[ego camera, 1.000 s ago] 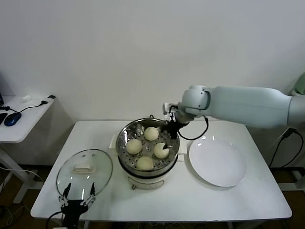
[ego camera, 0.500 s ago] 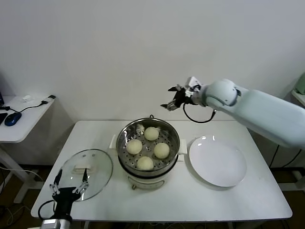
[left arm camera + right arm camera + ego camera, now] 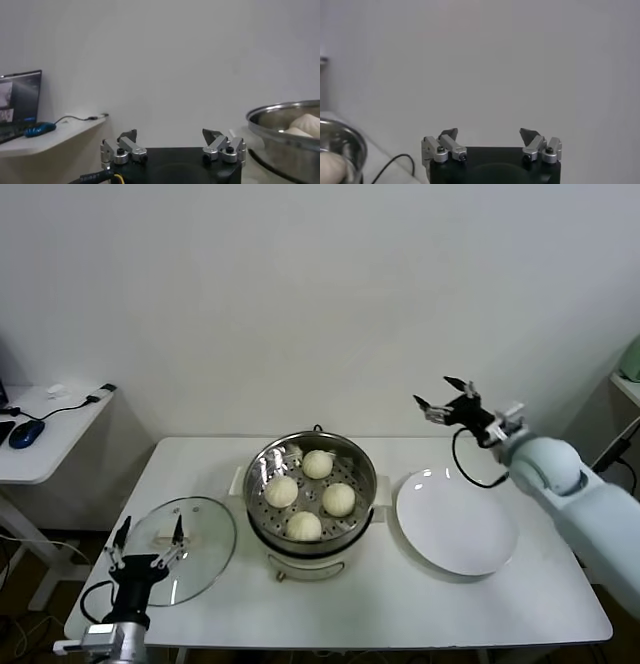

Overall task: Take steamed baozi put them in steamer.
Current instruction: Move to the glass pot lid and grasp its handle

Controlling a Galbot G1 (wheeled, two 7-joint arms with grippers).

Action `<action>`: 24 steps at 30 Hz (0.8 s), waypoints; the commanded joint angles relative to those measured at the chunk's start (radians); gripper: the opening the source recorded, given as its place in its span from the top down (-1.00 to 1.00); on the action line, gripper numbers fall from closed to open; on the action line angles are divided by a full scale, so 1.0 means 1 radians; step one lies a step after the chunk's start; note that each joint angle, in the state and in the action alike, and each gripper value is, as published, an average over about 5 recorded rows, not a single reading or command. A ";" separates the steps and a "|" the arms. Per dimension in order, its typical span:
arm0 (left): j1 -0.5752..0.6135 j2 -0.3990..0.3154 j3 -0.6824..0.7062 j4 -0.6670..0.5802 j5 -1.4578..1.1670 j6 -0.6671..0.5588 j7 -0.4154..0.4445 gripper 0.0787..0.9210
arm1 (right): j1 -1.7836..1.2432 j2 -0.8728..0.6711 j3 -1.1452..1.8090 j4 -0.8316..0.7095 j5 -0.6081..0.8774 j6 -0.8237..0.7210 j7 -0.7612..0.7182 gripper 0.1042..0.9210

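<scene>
The steamer (image 3: 311, 506) stands mid-table, a shiny steel pot on a cream base. Several cream-white baozi lie on its perforated tray, at the back (image 3: 318, 464), left (image 3: 281, 491), right (image 3: 339, 499) and front (image 3: 304, 526). My right gripper (image 3: 442, 398) is open and empty, raised high above the back of the white plate, to the right of the steamer. My left gripper (image 3: 148, 534) is open and empty, raised at the table's front left, over the glass lid. The steamer's rim (image 3: 285, 125) and a baozi (image 3: 306, 123) show in the left wrist view.
A glass lid with a white handle (image 3: 178, 544) lies on the table at the front left. A flat white plate (image 3: 456, 522) lies right of the steamer. A side desk with a blue mouse (image 3: 25, 432) stands at the far left.
My right arm lifted out of the steamer and swung right, from above the pot to above the plate's back edge. My left gripper rose a little at the front left by the lid.
</scene>
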 commanded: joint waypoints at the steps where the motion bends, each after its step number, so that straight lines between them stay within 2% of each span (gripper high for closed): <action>1: -0.026 0.015 0.000 0.021 0.041 -0.035 -0.025 -0.77 | -0.694 0.276 0.554 0.020 -0.168 0.283 0.006 -0.76; 9: 0.003 0.047 -0.008 0.063 0.303 -0.130 -0.088 -0.77 | -0.777 0.453 0.505 -0.018 -0.247 0.423 -0.004 -0.76; 15: 0.003 0.100 -0.022 0.113 0.769 -0.172 -0.217 -0.77 | -0.792 0.474 0.490 0.004 -0.275 0.380 0.036 -0.76; 19: -0.009 0.152 -0.008 0.196 1.097 -0.143 -0.309 -0.77 | -0.787 0.460 0.478 0.022 -0.279 0.308 0.090 -0.76; 24: -0.043 0.182 0.022 0.344 1.321 -0.053 -0.361 -0.77 | -0.773 0.452 0.463 0.031 -0.315 0.276 0.126 -0.76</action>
